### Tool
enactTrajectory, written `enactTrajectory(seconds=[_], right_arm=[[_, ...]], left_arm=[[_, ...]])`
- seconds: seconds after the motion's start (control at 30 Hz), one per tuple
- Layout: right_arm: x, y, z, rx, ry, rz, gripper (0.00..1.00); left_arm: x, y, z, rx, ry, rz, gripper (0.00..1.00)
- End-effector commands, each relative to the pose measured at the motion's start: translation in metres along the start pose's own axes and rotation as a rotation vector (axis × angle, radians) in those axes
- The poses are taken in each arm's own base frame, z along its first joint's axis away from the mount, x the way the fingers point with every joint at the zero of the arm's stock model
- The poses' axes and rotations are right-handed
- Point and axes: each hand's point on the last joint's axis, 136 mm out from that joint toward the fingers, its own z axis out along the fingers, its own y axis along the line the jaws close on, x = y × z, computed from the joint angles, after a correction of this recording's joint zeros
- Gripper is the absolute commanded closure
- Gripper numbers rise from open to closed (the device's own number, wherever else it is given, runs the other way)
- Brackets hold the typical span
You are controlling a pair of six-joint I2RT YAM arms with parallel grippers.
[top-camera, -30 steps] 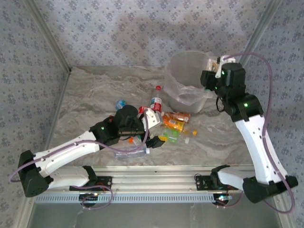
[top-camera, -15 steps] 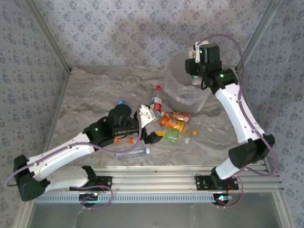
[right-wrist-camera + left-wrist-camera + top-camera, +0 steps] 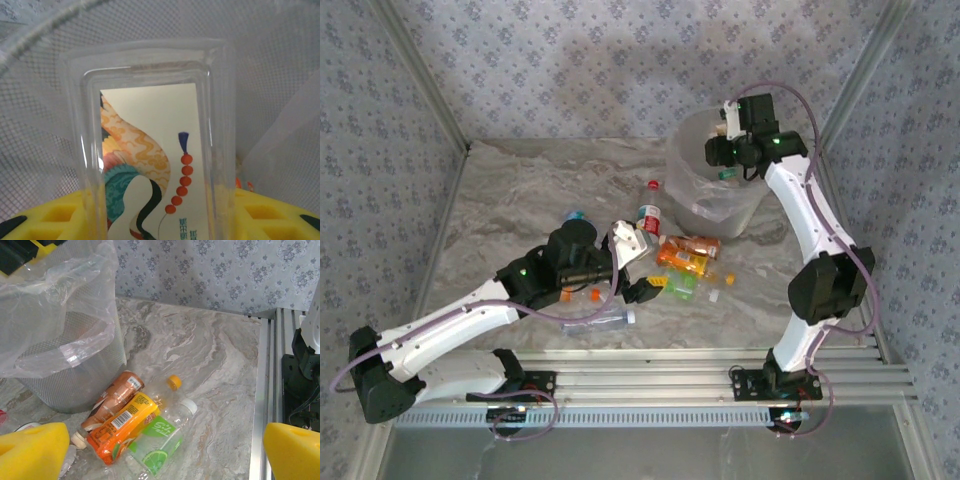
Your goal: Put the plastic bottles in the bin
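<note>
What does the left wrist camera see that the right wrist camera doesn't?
Left wrist view: a clear plastic bottle with an orange label and a clear plastic bottle with a green lime label lying together on the grey marbled table. Right wrist view: a clear flat-sided plastic bottle with a cream picture label, clamped in the right gripper. Both: the large grey mesh bin with a clear bag liner.

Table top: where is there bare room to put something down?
Bare marble lies across the far left of the table, between the left wall and the bin, and at the near right, between the bottles and the right arm. The middle is crowded with bottles.
</note>
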Motion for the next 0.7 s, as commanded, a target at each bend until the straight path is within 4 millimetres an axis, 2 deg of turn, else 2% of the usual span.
enactTrajectory(seconds=[0.0,0.33,0.67], right_arm=[[0.028,0.002,0.017,-0.049,0.120,0.041,0.51],[0.073,-0.009,0.053,-0.016,0.329,0.113,0.50],[0.091,-0.026,0.069,0.104,0.417,0.110,0.41]], left_arm=[[-0.005,0.002,-0.004,-0.008,-0.027,0.020,0.00],[-0.006,-0.001,-0.004,0.009,-0.026,0.020,0.01],[-0.006,-0.001,-0.004,0.007,-0.026,0.024,0.00]])
